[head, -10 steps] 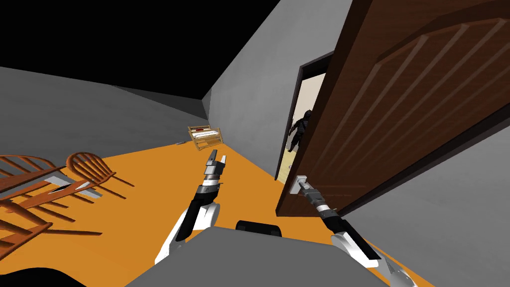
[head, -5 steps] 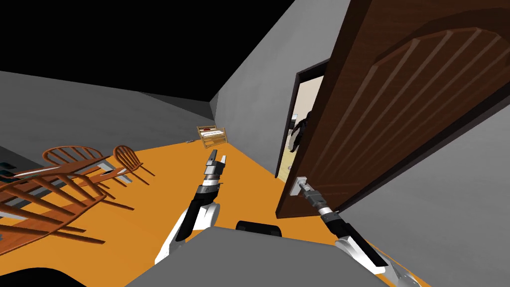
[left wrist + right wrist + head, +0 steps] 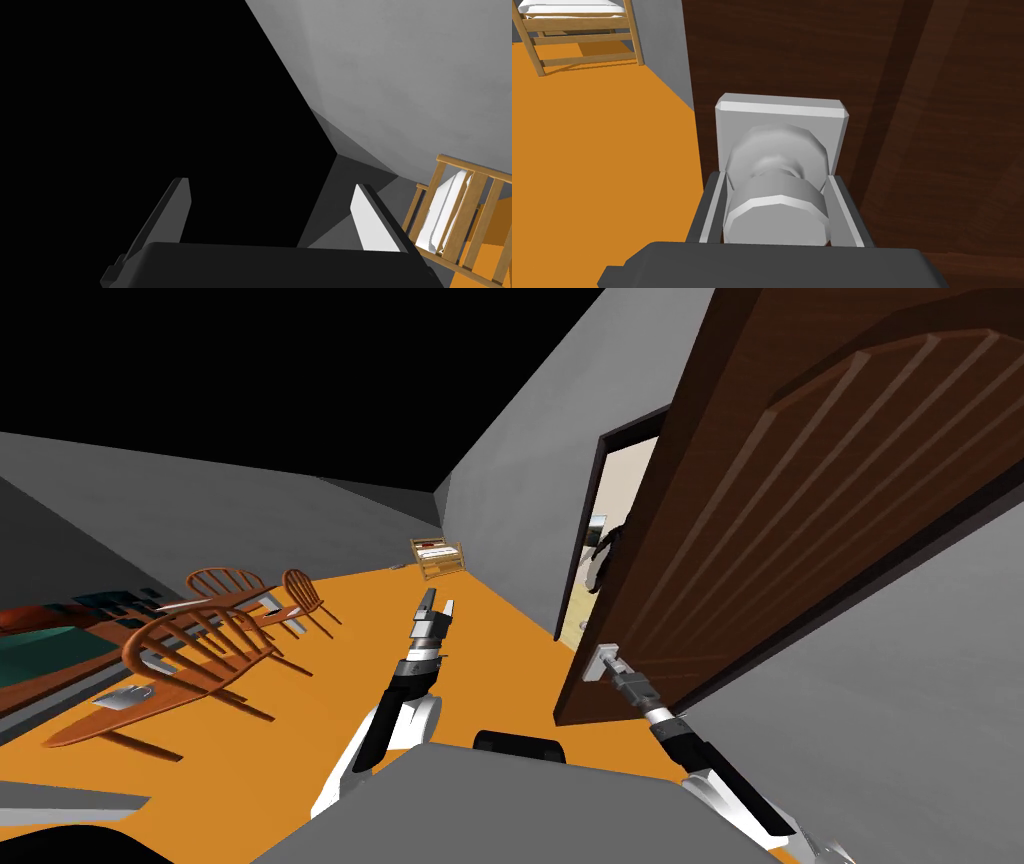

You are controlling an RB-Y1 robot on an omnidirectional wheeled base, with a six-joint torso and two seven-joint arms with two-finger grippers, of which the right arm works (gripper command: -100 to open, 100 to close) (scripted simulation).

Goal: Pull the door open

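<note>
A dark brown panelled door (image 3: 800, 508) stands partly open on the right, its free edge toward me. A light grey round knob (image 3: 777, 205) on a square plate (image 3: 782, 117) sits near that edge. My right gripper (image 3: 777, 210) is shut on the knob, fingers pressing both its sides; in the head view my right gripper (image 3: 612, 666) meets the knob (image 3: 600, 660) at the door's free edge. Out in front of me over the orange floor, my left gripper (image 3: 435, 613) is held with its fingers (image 3: 372, 222) open and nothing between them.
Behind the door a doorway (image 3: 610, 538) opens to a lit room with a dark figure (image 3: 604, 556). Wooden chairs (image 3: 200, 653) and a table (image 3: 60, 658) stand at the left. A slatted wooden crib (image 3: 438, 556) sits at the far wall.
The whole head view has swung: chairs and table slid rightward and the crib shifted right, so I have turned. The door stands slightly wider, my right gripper still on the knob.
</note>
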